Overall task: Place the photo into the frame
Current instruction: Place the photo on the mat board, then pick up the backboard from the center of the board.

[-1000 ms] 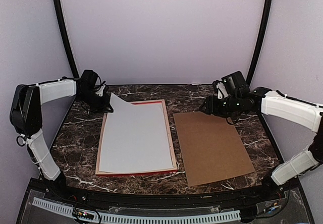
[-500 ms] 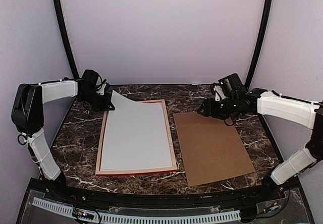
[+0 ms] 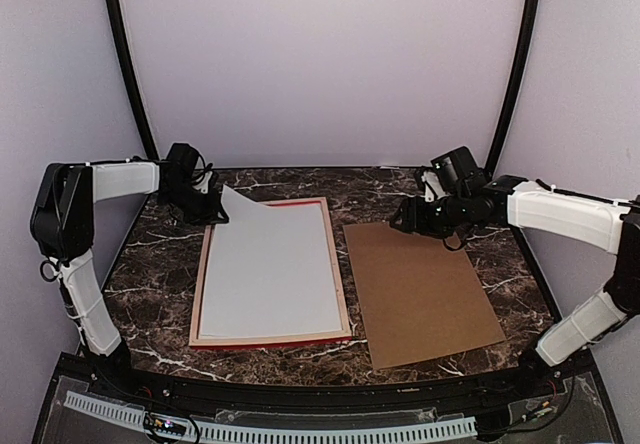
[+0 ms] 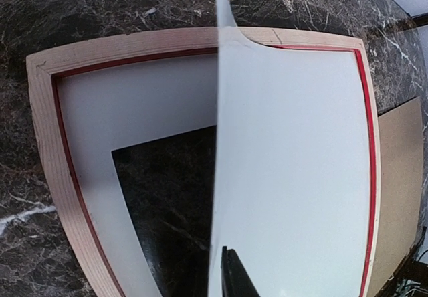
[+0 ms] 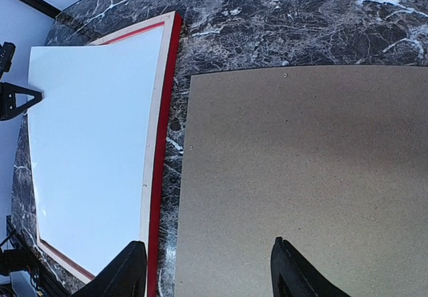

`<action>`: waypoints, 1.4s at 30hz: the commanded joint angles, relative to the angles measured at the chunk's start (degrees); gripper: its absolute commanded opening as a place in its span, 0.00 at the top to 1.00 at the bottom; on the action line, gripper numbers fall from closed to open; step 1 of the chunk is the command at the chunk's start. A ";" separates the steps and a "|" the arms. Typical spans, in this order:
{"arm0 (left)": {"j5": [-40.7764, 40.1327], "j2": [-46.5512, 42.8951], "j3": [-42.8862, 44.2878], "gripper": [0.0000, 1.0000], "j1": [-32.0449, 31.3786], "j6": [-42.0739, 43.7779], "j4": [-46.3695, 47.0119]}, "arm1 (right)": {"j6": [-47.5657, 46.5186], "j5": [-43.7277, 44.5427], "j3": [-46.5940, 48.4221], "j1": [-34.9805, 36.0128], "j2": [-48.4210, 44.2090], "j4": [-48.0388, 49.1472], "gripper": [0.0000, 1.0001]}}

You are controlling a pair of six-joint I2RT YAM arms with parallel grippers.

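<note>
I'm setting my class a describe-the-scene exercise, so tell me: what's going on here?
The frame lies back up on the marble table. The photo, white side up, rests in it, its far left corner pinched and raised by the left gripper. The right gripper hangs open over the far edge of the brown backing board, which lies beside the frame, not yet fitted.

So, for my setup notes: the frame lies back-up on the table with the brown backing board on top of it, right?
No: the brown backing board lies beside the frame, on its right, not on it; the top external view shows this.
</note>
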 commanded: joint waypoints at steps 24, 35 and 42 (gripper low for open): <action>-19.88 -7.24 3.03 0.46 -0.48 1.26 -9.95 | -3.51 11.39 -2.20 -0.68 -0.63 -3.30 0.24; -22.32 -18.13 3.08 0.02 -16.34 0.24 -3.82 | -6.10 17.65 -7.00 -6.24 -3.55 -4.52 0.12; -11.56 -18.18 0.97 0.01 -21.33 -5.06 3.50 | -6.53 18.51 -10.70 -11.13 -5.62 -4.57 0.10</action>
